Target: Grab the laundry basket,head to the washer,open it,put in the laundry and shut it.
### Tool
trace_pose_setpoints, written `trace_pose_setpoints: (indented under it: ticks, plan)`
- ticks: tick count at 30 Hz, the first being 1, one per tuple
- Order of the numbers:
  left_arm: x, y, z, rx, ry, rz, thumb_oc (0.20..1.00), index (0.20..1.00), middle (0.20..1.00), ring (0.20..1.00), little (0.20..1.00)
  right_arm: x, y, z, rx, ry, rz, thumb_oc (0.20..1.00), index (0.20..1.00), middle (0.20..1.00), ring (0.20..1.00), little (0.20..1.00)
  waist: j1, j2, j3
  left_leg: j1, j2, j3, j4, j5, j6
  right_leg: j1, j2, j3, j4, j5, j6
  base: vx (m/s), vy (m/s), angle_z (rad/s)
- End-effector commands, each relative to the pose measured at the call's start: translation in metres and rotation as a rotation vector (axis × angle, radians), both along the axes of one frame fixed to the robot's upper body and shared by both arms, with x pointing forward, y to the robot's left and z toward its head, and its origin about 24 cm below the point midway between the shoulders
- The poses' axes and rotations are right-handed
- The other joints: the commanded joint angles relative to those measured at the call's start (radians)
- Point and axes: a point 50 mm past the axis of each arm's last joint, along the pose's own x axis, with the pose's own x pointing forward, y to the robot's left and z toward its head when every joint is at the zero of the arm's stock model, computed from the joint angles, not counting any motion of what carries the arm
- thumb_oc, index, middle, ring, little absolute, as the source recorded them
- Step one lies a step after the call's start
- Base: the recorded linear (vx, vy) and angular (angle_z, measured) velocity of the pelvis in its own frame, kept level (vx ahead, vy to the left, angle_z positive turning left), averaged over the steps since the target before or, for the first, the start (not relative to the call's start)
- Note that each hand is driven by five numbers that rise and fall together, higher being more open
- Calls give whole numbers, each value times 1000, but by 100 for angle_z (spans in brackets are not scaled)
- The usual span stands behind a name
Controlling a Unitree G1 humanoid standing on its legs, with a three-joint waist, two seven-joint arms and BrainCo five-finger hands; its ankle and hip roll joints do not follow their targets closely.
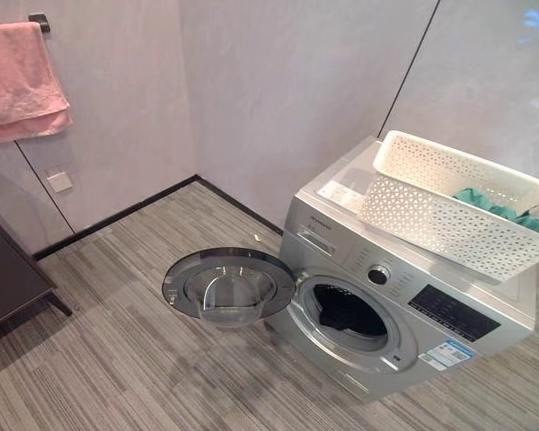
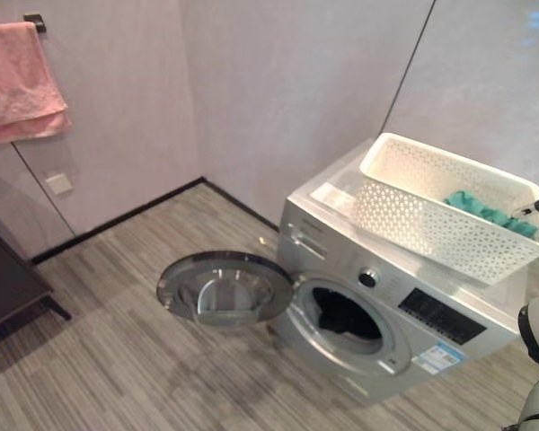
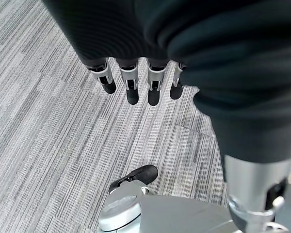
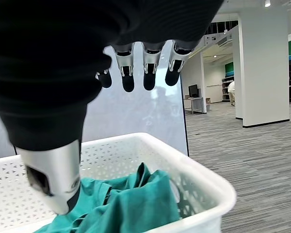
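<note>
Pink towel (image 1: 22,81) hangs beyond washer's open door (image 1: 226,287).

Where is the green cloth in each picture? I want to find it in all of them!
Left eye view: the green cloth lies at the right end of the white basket on top of the washer.
Right eye view: green cloth, same spot, far right.
Left wrist view: not in it.
Right wrist view: green cloth, close up, low in the middle.
Shared landmark: the white basket.
</note>
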Motion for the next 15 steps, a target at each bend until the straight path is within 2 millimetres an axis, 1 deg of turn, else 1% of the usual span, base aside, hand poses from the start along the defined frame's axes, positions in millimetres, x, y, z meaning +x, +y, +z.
trace_pose_setpoints:
  ticks: [1,2,3,4,5,6,7,8,9,10,11,12,13,15]
  plan:
    - [12,-1,1,-9,-23,-39,1000,1000,1000,1000,1000,-12,-11,60,-68,-139,-29,1000,1000,1000,1000,1000,-6,46,97,-17,-71,-65,117,-102,94,-96,-29,159,403,-114,4,-90,177,41]
    - [12,-2,1,-14,-23,-36,1000,1000,1000,1000,1000,-11,-10,61,-60,-147,-18,1000,1000,1000,1000,1000,-14,55,106,-16,-77,-65,136,-117,101,-126,-24,197,434,-121,0,41,105,36]
    - [12,-3,0,-17,-25,-32,1000,1000,1000,1000,1000,-11,-10,60,-57,-143,-16,1000,1000,1000,1000,1000,-19,61,111,-10,-80,-72,141,-126,104,-149,-23,229,433,-127,-6,123,-1,11]
    - [14,-4,0,-23,-33,-25,1000,1000,1000,1000,1000,-15,-13,59,-61,-120,-24,1000,1000,1000,1000,1000,-36,75,120,-4,-83,-103,151,-139,98,-179,-43,294,332,-101,2,151,-92,-13]
    - [16,-3,1,-25,-36,-26,1000,1000,1000,1000,1000,-18,-15,59,-65,-109,-31,1000,1000,1000,1000,1000,-45,74,128,3,-84,-115,162,-150,91,-180,-57,327,264,-82,10,115,-103,-1]
    - [16,-3,1,-24,-36,-26,1000,1000,1000,1000,1000,-18,-16,59,-65,-110,-31,1000,1000,1000,1000,1000,-46,73,126,1,-85,-116,161,-148,91,-180,-57,326,259,-78,10,154,-234,22]
    - [25,-2,2,-27,-59,-30,1000,1000,1000,1000,1000,-29,-25,48,-42,-76,-53,1000,1000,1000,1000,1000,-70,48,145,7,-96,-153,194,-183,71,-204,-102,400,116,11,52,104,-183,40]
    - [25,-2,2,-25,-58,-31,1000,1000,1000,1000,1000,-29,-26,47,-40,-75,-54,1000,1000,1000,1000,1000,-69,47,145,6,-95,-154,196,-185,71,-201,-102,398,114,12,52,135,-267,63]
    - [26,-1,3,-26,-61,-25,1000,1000,1000,1000,1000,-33,-29,43,-34,-59,-58,1000,1000,1000,1000,1000,-76,36,149,2,-98,-169,209,-192,63,-207,-108,413,99,36,64,53,-138,81]
    - [27,0,3,-23,-59,-31,1000,1000,1000,1000,1000,-42,-35,36,-25,-33,-74,1000,1000,1000,1000,1000,-87,21,149,-7,-102,-193,224,-201,54,-192,-106,432,91,28,70,78,-191,77]
    - [28,-1,3,-25,-59,-32,1000,1000,1000,1000,1000,-46,-38,30,-26,-3,-75,1000,1000,1000,1000,1000,-98,9,147,-9,-106,-211,227,-208,50,-189,-93,466,105,17,76,69,-195,84]
    - [31,0,4,-23,-69,-24,1000,1000,1000,1000,1000,-52,-42,26,-22,11,-81,1000,1000,1000,1000,1000,-102,-1,147,-12,-97,-228,231,-208,43,-191,-71,483,123,4,81,75,-213,90]
    - [30,0,3,-25,-67,-19,1000,1000,1000,1000,1000,-55,-44,19,-13,26,-81,1000,1000,1000,1000,1000,-108,-4,140,-18,-87,-250,235,-208,38,-196,-53,483,138,-9,78,88,-236,92]
    - [26,-5,1,-47,-65,-1,1000,1000,1000,1000,1000,-60,-46,9,-4,58,-77,1000,1000,1000,1000,1000,-118,-1,129,-15,-62,-278,227,-205,27,-190,-31,451,147,-22,71,119,-221,86]
